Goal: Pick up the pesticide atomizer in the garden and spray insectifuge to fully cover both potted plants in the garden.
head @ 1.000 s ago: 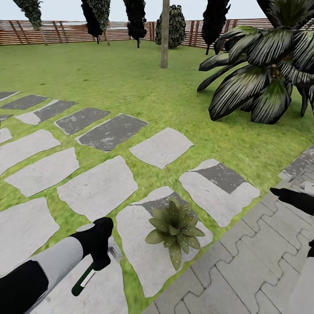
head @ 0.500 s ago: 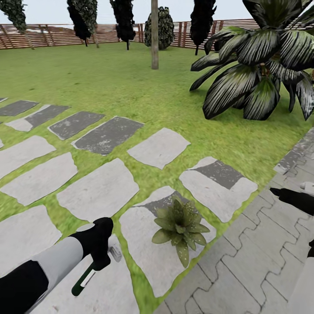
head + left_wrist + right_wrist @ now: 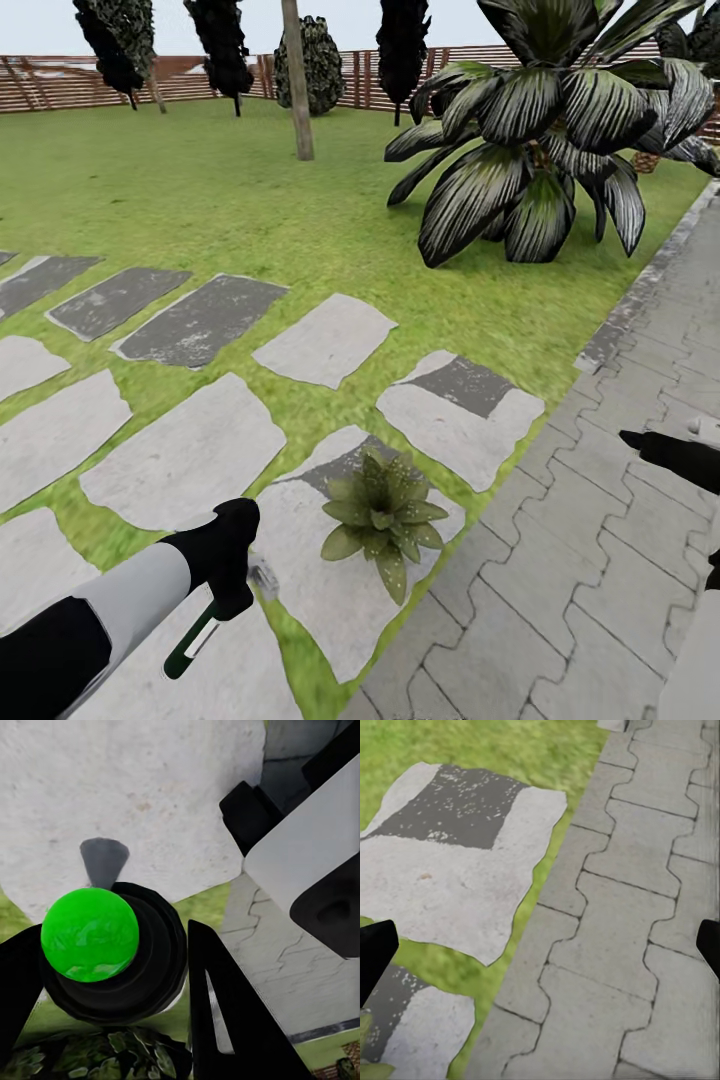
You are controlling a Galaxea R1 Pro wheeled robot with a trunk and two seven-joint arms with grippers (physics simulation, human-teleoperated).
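My left gripper [image 3: 233,585] is shut on the pesticide atomizer [image 3: 190,642], a slim dark green bottle hanging tilted over a grey stepping stone, its whitish spray head [image 3: 265,580] pointing toward the plant. In the left wrist view the bottle's bright green round end [image 3: 90,934] sits between the black fingers [image 3: 225,1020]. A potted plant [image 3: 383,515], a low rosette of pointed light-green leaves, stands on the stone just right of the spray head; its leaves [image 3: 97,1061] also show past the bottle. My right gripper [image 3: 660,452] hovers open over the paving, fingertips [image 3: 375,949] wide apart.
Grey stepping stones [image 3: 185,460] cross the lawn [image 3: 200,200] on the left. Interlocking grey paving [image 3: 600,560] runs along the right. A large dark palm bush [image 3: 530,150] stands ahead to the right, with a trunk [image 3: 297,80], dark trees and a brown slatted fence [image 3: 60,85] behind.
The whole picture has shifted left, so the camera has turned right and more paving shows. Both arms keep their pose, and the left gripper still holds the atomizer.
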